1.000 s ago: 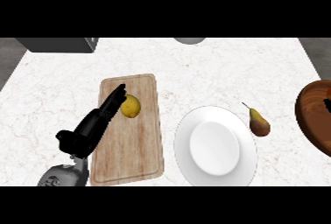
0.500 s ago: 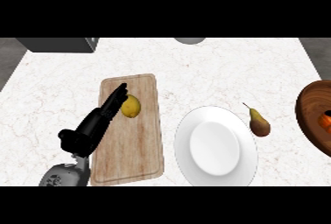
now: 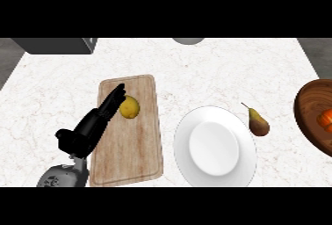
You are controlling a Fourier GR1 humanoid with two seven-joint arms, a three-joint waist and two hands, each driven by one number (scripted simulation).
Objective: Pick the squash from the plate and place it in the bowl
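Observation:
The white plate (image 3: 214, 147) lies at the centre right with nothing on it. At the right edge, cut off by the frame, is a dark wooden bowl (image 3: 310, 105). An orange squash-like piece (image 3: 325, 117) shows inside it. My left hand (image 3: 91, 127) lies open on the wooden cutting board (image 3: 139, 151). Its straight fingers point up along the left side of a yellow lemon (image 3: 130, 107). Nothing is in its grasp. My right hand does not show.
A brown-green pear (image 3: 258, 123) lies on the counter between the plate and the bowl. A dark box (image 3: 55, 45) sits at the back left corner. A grey round object (image 3: 188, 40) sits at the back edge.
The orange piece in the bowl was not visible a second ago and now shows at the right edge. My left hand, the lemon and the pear have stayed put.

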